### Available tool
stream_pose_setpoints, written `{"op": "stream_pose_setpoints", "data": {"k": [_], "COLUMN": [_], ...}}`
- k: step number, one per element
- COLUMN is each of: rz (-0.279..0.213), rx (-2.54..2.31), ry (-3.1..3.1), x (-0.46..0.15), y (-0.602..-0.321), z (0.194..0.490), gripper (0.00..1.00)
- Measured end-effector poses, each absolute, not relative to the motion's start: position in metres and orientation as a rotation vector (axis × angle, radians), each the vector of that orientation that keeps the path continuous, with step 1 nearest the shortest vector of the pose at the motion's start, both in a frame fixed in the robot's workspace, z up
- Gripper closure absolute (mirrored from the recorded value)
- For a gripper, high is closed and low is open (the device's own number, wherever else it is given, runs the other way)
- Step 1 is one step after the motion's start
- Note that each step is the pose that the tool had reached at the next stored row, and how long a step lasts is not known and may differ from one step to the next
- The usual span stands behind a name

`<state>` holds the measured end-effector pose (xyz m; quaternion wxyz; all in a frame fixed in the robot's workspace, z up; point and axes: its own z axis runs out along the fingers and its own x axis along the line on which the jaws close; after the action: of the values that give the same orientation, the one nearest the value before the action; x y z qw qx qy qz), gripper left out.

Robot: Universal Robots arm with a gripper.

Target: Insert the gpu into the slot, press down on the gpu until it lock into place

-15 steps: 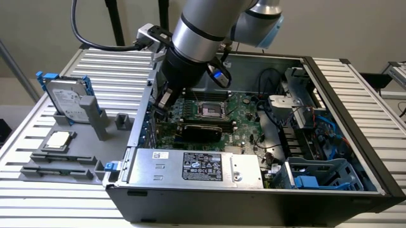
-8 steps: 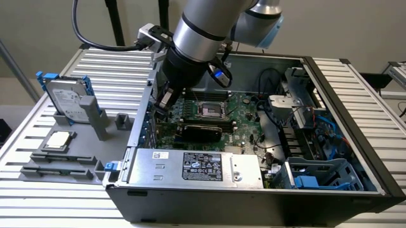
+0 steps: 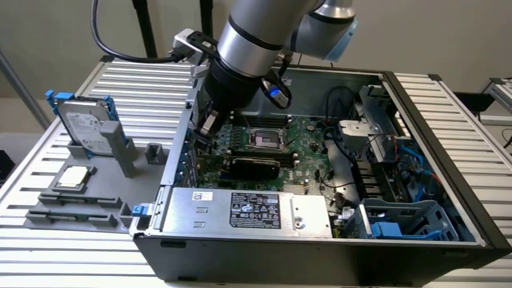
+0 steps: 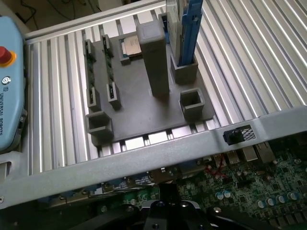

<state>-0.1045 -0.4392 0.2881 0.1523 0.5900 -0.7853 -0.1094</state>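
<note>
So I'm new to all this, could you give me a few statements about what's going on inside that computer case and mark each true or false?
1. The gpu lies flat on the motherboard inside the case. True.
2. The arm reaches down into the case. True.
3. The grey drive sits inside the case. False: it stands upright in a holder on the table, outside.
4. The CPU socket holds a big fan. False: it is bare.
5. The pincer is wide open. False: it is shut.

Colours inside and beside the open computer case

The gpu (image 3: 249, 164) is glossy black on a green motherboard (image 3: 308, 135); the power supply box (image 3: 240, 210) is silver with a black-and-white label; the drive (image 3: 83, 126) is grey, blue-framed; the counter (image 3: 48, 240) is ribbed silver; the fixture tray (image 4: 139, 112) is grey
</note>
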Motion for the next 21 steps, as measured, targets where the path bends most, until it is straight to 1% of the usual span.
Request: {"op": "stream_pose_setpoints", "data": {"k": [21], "rz": [-0.313], "rx": [1.692], "ry": [-2.253], "x": [-0.1085], "y": [-0.4369], "z": [0.2894], "gripper": [0.89]}}
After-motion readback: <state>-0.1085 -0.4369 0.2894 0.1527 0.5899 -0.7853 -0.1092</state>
